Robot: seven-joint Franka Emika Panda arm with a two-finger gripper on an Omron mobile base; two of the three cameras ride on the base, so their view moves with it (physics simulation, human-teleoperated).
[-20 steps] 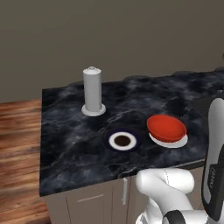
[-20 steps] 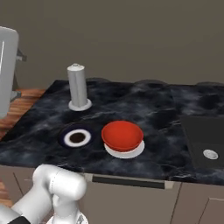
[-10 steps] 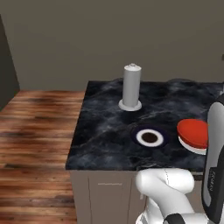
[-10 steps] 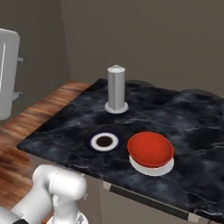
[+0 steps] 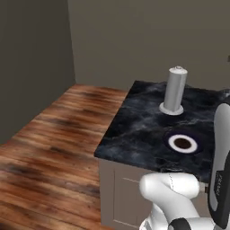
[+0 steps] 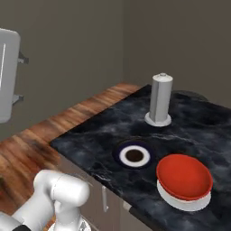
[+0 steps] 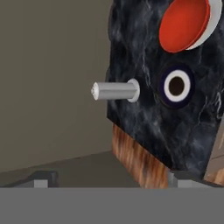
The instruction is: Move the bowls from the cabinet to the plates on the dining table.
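Observation:
The glossy red bowl (image 6: 184,175) rests on a white plate (image 6: 180,204) on the black marble dining table (image 6: 97,135), near its front edge. The hand view, rolled sideways, has the red bowl (image 7: 183,24) and the plate's rim (image 7: 215,17) at the top right, on the table (image 7: 131,52). My gripper (image 7: 111,180) is open, well away from the bowl, with nothing between its fingertips (image 7: 43,178). The brown wood-grain bowl and the cabinet are out of view.
A tall white cylinder on a round base (image 6: 160,99) (image 5: 174,90) stands toward the table's far side. A small round dish with a dark rim, white ring and brown centre (image 6: 134,155) (image 5: 182,143) lies left of the bowl. Wood floor (image 5: 45,148) spreads left. My gripper shows at far left.
The base has swung, so the whole scene slid right in both base views. The red bowl has left the left base view. Nothing on the table moved.

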